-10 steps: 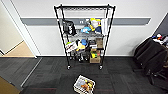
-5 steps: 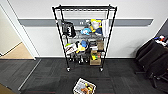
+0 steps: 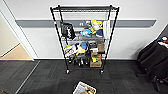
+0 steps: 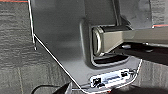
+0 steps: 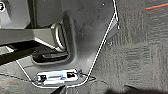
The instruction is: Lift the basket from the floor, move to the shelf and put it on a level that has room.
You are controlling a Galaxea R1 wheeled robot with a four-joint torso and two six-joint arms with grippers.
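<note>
The basket [image 3: 84, 88] sits on the floor [image 3: 50, 75], in front of the shelf [image 3: 84, 37] and roughly in line with its middle, with open carpet between the two. Colourful items lie inside it. So, judging from how things lie, none of the task is done: the lift, the drive to the shelf and the placing all remain.

On the shelf, the top level [image 3: 85, 8] looks bare, while the levels below it are crowded with bags, boxes and bright objects, so the top seems the one with room.

Both wrist views look down past the robot's own dark body onto the carpet. Both grippers are spread open, and nothing suggests either is touching the basket.
</note>
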